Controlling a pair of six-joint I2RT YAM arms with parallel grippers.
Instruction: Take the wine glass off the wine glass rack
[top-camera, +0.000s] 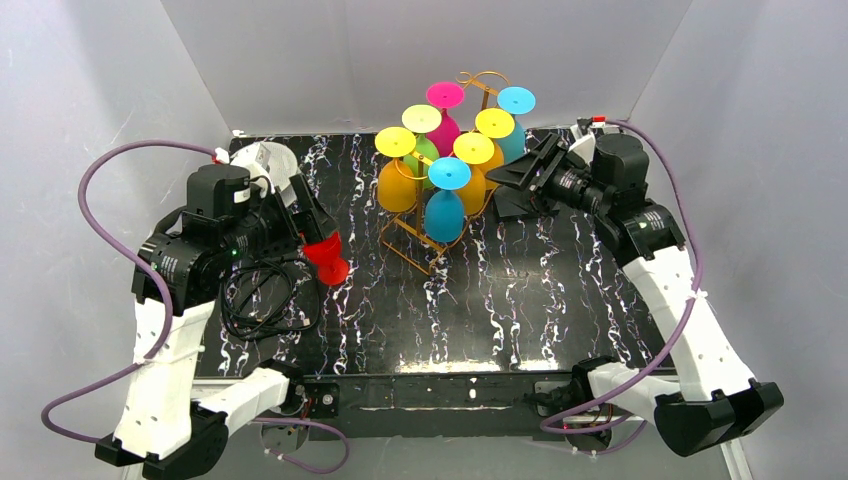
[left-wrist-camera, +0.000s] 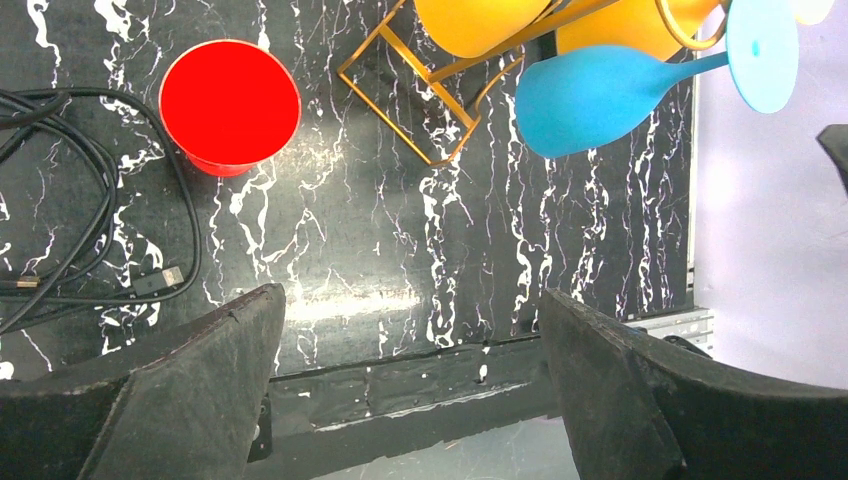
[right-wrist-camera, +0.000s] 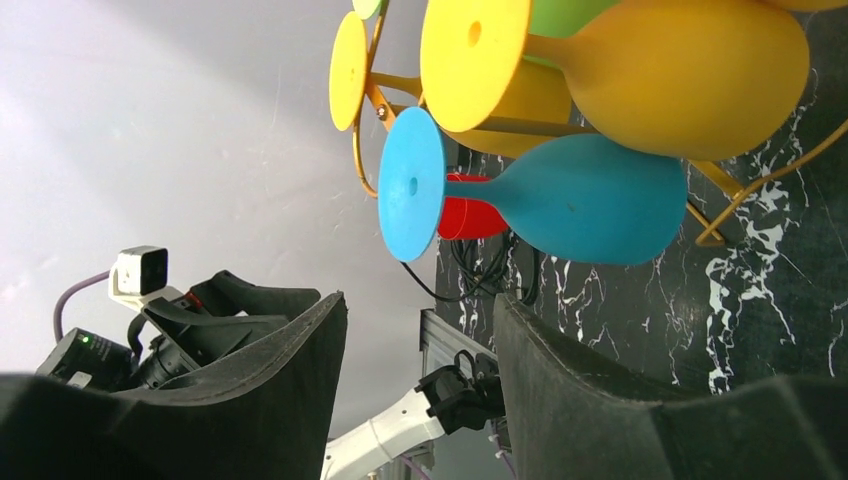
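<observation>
Seven glasses (top-camera: 421, 118) on the rack (left-wrist-camera: 386, 117), hung foot-up and bowl-down, packed close, at the far middle of the table (top-camera: 560, 300). One more, the red glass (top-camera: 325, 256), off the rack already and down on the table, well apart from the rest.

Step in hand, by the look of it: approach for the next pick, from the right side. Right gripper (top-camera: 505, 190) level with the bowls, just beside the rack, near the blue glass (top-camera: 445, 210) and the orange glass (top-camera: 472, 188), touching neither. Jaws partway apart, nothing between them. Seen from its own wrist, aimed a little under the blue foot and stem, with the bowl off to one side of the gap.

Left gripper (left-wrist-camera: 410, 300) spread as wide as it goes, empty, hovering over bare table near the red glass and the rack's wire base. No part in the pick for now, probably.

Next move, as a guess: line the gap up with the blue bowl or stem, go in further, close gently round it. Then no straight pull down, most likely, since the foot rides on the wires; rather a slide along them toward the open scroll end, and only then away and down to the table.

Calls for care with the orange neighbour right against the blue one, and with a light wire rack apt to shift or tip under a sideways tug.
</observation>
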